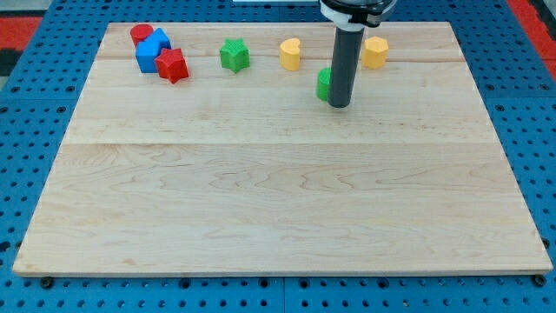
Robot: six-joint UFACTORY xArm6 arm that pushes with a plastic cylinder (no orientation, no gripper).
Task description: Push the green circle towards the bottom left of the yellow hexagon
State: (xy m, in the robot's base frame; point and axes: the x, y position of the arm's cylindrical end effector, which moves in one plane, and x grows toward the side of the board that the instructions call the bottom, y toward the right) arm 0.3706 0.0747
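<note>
My tip [340, 105] stands on the wooden tabletop [278, 209] in its far half, and the dark rod above it hides the right part of the green circle [323, 84]. About half of that block shows, at nine o'clock of the rod and touching it, so its round shape is hard to confirm; what shows is bright green with a curved edge. There is no claw on this arm, so no open or closed state can be told.

Farther back, the yellow hexagon [375, 52] sits at about two o'clock from the green circle, near but apart. The yellow heart [290, 54] lies at eleven o'clock from it, and the green star [234, 55] farther toward nine o'clock. At the far left corner cluster the red star [173, 65], a blue block [151, 51] whose shape is unclear, and a red cylinder [141, 35], partly hidden behind the blue one. The rod's upper mount is cut off by the view's top.
</note>
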